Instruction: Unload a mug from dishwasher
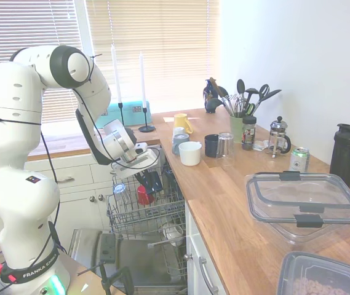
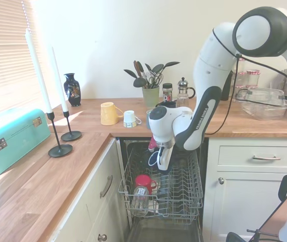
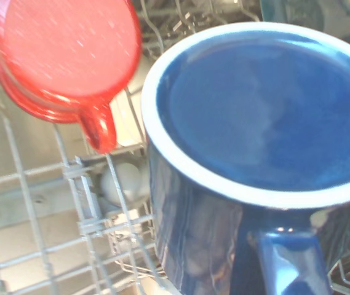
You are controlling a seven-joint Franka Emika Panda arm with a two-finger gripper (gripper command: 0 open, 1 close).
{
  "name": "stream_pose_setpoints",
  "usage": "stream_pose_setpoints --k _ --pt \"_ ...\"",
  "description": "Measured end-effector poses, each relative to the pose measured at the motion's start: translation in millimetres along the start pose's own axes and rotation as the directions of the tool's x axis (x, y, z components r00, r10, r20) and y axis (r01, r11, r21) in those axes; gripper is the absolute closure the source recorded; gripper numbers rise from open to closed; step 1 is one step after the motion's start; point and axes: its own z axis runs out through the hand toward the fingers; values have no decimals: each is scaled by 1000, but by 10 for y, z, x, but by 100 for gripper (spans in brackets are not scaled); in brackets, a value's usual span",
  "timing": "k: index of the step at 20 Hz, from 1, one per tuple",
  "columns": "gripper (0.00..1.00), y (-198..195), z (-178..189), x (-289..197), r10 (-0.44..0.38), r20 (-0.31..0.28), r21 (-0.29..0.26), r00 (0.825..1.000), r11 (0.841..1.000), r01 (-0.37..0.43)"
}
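The mug (image 3: 254, 153) is upside down at the dishwasher's (image 2: 183, 194) wire rack, right by the gripper (image 2: 163, 164) and filling most of the wrist view, its unglazed pale foot ring and flat navy base facing up toward the wrist camera. Its long axis is running roughly vertical, mouth down toward the rack, and its handle is showing at the lower edge of the wrist view, on the side of the mug nearest the camera. It is looking like glazed ceramic: stiff, fairly heavy for its size, slick under the pads and liable to chip if knocked against the wires, so a firm pinch across the wall near the base, or on the handle, is probably the safest hold. The gripper is reaching down into the rack right at the mug, but in the exterior views its fingers are lost among dark shapes, so I cannot tell whether it is gripping or released. Beside the mug, just off to one side of the gripper, a red mug (image 3: 64, 58) is lying inverted in the rack, close but apparently not touching.
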Motion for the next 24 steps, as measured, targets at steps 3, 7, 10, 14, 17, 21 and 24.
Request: stream_pose_setpoints --k 3,7,10,14,17,21,24 --pt "100 -55 -180 -15 6 -10 19 1000 1000 -6" --pt "100 -87 -456 41 48 -19 48 999 998 -47" --pt "100 -113 -698 106 77 -27 73 997 995 -75" --pt "100 -106 -1023 223 113 -41 99 993 989 -108" --pt "100 -88 -1269 353 140 -53 117 989 984 -133" --pt "100 -97 -1593 542 181 -66 148 981 974 -169" --pt "100 -74 -1764 691 212 -68 167 975 966 -198"
